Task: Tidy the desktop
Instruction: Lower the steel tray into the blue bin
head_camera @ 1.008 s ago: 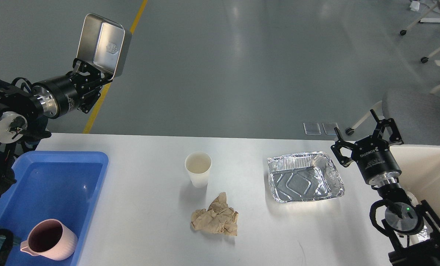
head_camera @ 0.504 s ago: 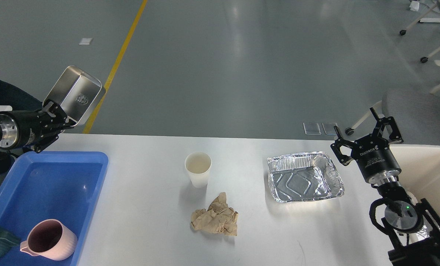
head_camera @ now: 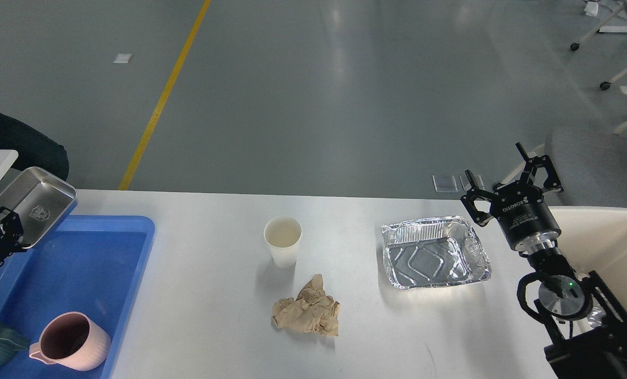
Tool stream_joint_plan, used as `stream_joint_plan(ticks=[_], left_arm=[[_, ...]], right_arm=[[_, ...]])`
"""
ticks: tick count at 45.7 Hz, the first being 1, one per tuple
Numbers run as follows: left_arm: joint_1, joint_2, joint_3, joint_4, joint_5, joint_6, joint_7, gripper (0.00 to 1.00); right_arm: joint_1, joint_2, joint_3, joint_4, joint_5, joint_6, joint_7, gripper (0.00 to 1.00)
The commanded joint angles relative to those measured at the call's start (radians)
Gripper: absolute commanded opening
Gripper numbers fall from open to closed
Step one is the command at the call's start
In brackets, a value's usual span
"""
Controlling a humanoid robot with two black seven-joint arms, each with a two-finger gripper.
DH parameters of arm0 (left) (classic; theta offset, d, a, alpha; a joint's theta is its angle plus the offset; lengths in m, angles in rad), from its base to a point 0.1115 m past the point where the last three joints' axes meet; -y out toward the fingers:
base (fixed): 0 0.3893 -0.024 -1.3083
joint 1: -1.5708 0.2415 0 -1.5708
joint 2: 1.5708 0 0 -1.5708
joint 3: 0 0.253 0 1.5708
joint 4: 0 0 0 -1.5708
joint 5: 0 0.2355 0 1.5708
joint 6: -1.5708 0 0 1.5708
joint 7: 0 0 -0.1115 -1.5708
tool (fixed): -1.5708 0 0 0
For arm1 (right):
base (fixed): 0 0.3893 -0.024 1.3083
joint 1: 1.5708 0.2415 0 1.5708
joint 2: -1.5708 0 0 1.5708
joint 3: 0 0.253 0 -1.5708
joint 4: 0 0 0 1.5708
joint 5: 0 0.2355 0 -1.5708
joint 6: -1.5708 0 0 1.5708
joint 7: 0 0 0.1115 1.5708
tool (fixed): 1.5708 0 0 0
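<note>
Head view: desktop (head_camera: 218, 337) fills the lower half of the frame, white and wide. At the left edge of the frame my left gripper (head_camera: 0, 231) is clamped on the rim of a steel tray (head_camera: 31, 202), which hangs tilted over the far corner of the blue tray (head_camera: 129, 231); that corner lies just below and to the right of the gripper. A pink cup (head_camera: 71, 341) sits in the blue tray's near end, at lower left.

At right of the frame my right gripper (head_camera: 508, 181) hovers with fingers spread and nothing between them. The foil tray (head_camera: 433, 252) lies just left of and below it, long axis running across the frame, so I judge this arm nearer to it. A paper cup (head_camera: 282, 240) and crumpled brown paper (head_camera: 308, 310) sit mid-frame, between both arms. A cream bin (head_camera: 608, 237) stands at far right.
</note>
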Motion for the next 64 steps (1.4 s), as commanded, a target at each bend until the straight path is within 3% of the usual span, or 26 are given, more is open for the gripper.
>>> stream_joint_plan(ticks=[1, 32, 64], left_arm=[[0.006, -0.022, 0.052, 0.015, 0.007, 0.009, -0.003, 0.0], [0.046, -0.086, 0.12, 0.063, 0.036, 0.084, -0.012, 0.0], [0.034, -0.149, 0.12, 0.096, 0.061, 0.098, -0.012, 0.02]], right_arm=[[0.001, -0.001, 0.0, 0.0, 0.0, 0.0, 0.0, 1.0], [0.001, 0.009, 0.0, 0.002, 0.0, -0.003, 0.0, 1.0], [-0.002, 0.011, 0.0, 0.005, 0.0, -0.003, 0.0, 1.0]])
